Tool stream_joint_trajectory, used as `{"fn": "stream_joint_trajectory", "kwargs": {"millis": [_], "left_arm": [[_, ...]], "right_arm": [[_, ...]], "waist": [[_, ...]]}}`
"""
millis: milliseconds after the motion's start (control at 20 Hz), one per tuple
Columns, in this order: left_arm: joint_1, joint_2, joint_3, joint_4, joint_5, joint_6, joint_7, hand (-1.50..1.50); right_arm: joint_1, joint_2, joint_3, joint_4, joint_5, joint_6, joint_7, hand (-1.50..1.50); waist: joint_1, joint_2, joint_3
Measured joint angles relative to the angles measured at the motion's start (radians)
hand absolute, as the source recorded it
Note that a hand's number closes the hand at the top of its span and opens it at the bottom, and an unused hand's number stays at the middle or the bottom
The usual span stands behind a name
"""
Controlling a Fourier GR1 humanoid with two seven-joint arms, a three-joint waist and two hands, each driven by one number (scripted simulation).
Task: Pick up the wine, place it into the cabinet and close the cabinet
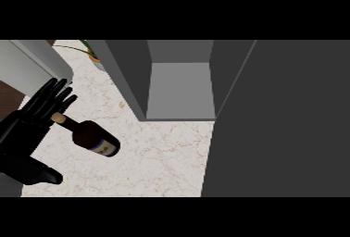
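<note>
Left hand (33, 126) only in view, well to the left of the cabinet (130, 78); right hand not seen. Hand is spread flat, fingers (58, 95) straight and pointing up toward the cabinet's far left corner, thumb splayed the other way; nothing is enclosed by it. Wine bottle (94, 138) sits on the surface (164, 157) between hand and cabinet, left of and nearer than the cabinet's open front; its long axis runs diagonally, cork (60, 118) at the hand side, base toward the cabinet. Cork overlaps the edge of the fingers; touching or just above, cannot tell; lying flat or tilted, cannot tell either. Judgement: grasp not yet made; body of bottle lies to the cabinet side of the palm, so the hand needs to shift that way and curl round the body. Cabinet door (280, 120) stands open on the cabinet's right; compartment shows bare.
</note>
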Motion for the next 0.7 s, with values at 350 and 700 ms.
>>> {"fn": "stream_joint_trajectory", "kwargs": {"millis": [350,700], "left_arm": [[0.018,-0.033,-0.007,0.146,-0.108,-0.072,-0.151,-1.50],[0.004,-0.044,-0.005,0.313,-0.198,-0.126,-0.283,-1.50]], "right_arm": [[-0.021,-0.007,-0.003,0.004,-0.001,-0.002,0.005,-1.50],[-0.029,0.002,0.025,0.001,0.008,-0.018,0.011,-1.50]], "waist": [[0.000,0.000,0.000],[-0.001,0.000,0.000]]}}
